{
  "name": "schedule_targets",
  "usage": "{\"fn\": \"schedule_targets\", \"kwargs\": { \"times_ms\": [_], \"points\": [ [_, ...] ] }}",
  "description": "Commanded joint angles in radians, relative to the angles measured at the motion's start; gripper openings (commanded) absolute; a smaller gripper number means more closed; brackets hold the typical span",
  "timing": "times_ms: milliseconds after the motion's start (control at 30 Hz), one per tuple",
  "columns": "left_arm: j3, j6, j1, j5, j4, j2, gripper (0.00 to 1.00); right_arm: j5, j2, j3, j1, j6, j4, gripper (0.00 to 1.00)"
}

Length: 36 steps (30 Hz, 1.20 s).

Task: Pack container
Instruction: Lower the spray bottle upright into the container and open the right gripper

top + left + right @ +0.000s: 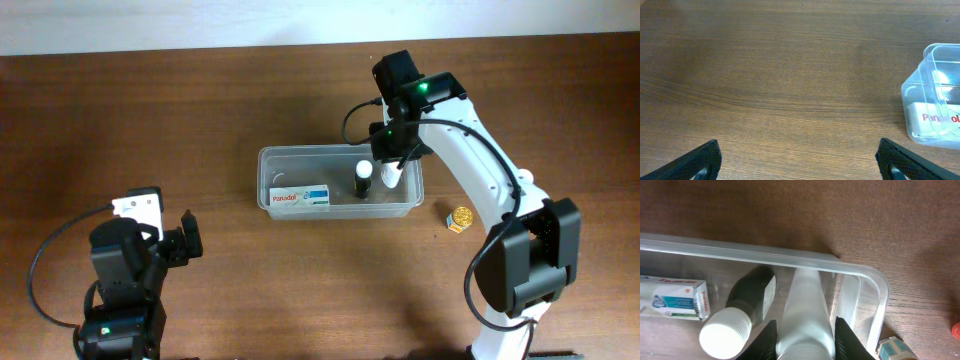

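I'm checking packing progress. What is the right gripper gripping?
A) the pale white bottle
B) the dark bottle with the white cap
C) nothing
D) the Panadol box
A: the right gripper is closed on the pale white bottle in the container, while the Panadol box and the dark bottle sit free.
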Motion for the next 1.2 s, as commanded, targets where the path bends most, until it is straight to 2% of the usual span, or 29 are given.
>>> {"fn": "schedule_targets", "kwargs": {
  "times_ms": [0,767,800,1033,1167],
  "points": [
    [-0.001,0.019,-0.002,-0.007,-0.002,0.001,0.99,0.021,0.024,-0.002,0.005,0.021,0.005,0.20],
    [-0.001,0.019,-0.002,-0.007,-0.003,0.001,0.99,0.047,0.048,-0.117,0.005,0.060,0.127,0.20],
    [-0.001,0.019,-0.002,-0.007,-0.003,0.001,1.00,0.047,0.048,-0.117,0.005,0.060,0.127,0.21],
    [-0.001,0.019,-0.002,-0.007,-0.003,0.001,0.99,0.047,0.048,-0.117,0.005,0.060,0.127,0.48],
    [-0.001,0.019,-0.002,-0.007,-0.003,0.001,0.99,0.047,0.048,-0.117,0.005,0.060,0.127,0.50]
  ]
}}
